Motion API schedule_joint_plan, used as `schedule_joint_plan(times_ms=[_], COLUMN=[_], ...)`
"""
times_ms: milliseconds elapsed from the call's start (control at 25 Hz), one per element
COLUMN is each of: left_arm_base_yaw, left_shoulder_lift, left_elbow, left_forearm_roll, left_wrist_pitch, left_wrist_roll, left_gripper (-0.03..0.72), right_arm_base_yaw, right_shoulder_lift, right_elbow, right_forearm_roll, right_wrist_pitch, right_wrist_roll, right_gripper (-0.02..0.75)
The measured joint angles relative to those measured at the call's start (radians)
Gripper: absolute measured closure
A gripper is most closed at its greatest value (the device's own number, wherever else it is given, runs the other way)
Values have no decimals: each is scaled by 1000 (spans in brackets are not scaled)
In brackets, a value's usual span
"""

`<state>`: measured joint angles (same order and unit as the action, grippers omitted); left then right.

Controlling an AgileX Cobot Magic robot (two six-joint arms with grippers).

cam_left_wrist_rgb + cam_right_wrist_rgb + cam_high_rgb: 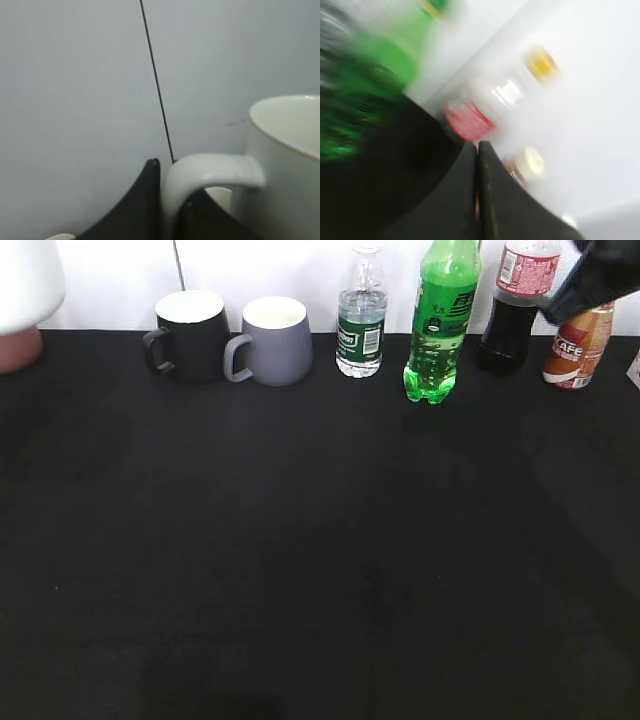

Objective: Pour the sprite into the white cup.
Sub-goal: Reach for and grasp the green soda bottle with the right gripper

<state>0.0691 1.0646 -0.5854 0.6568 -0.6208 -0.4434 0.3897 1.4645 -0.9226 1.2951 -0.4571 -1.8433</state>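
Now my left pincer (170, 210) holds the white cup (280, 170) by its handle. My right pincer (477, 150) is pinched shut, empty, and could bump the sprite (440, 325) over.

Even, diffuse light is washing out the white wall (120, 280), while the black tablecloth (300, 560) is swallowing shadows. The right wrist view is smearing heavily with motion blur; the left wrist view is looking soft and dim.

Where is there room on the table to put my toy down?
The whole black table in front of the back row is bare. It is crowded along the wall: black mug, grey mug, water bottle, sprite and two more bottles.
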Motion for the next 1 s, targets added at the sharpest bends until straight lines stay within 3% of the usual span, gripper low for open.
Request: schedule_joint_plan(times_ms=[160,240,320,440,640,680,880,960,1000], left_arm_base_yaw=[0,0,0,0,0,0,0,0,0], left_shoulder_lift=[0,0,0,0,0,0,0,0,0], left_elbow=[0,0,0,0,0,0,0,0,0], left_forearm_roll=[1,1,1,1,1,1,1,1,1], left_wrist_pitch=[1,1,1,1,1,1,0,0,0], left_wrist_roll=[-1,-1,-1,-1,-1,-1,-1,-1,-1], left_gripper=[648,648,648,648,648,648,648,648,648], right_arm_base_yaw=[2,2,2,2,2,2,-23,-55,-59], right_shoulder_lift=[2,16,22,22,22,22,30,61,72], right_elbow=[0,0,0,0,0,0,62,96,98], right_forearm_roll=[-18,-58,-36,93,8,-82,-897,-1160,-1233], right_wrist_pitch=[46,57,62,63,57,57,67,68,71], right_wrist_roll=[473,612,656,676,708,801,1637,1757,1770], right_gripper=[751,751,751,751,751,751,751,751,751])
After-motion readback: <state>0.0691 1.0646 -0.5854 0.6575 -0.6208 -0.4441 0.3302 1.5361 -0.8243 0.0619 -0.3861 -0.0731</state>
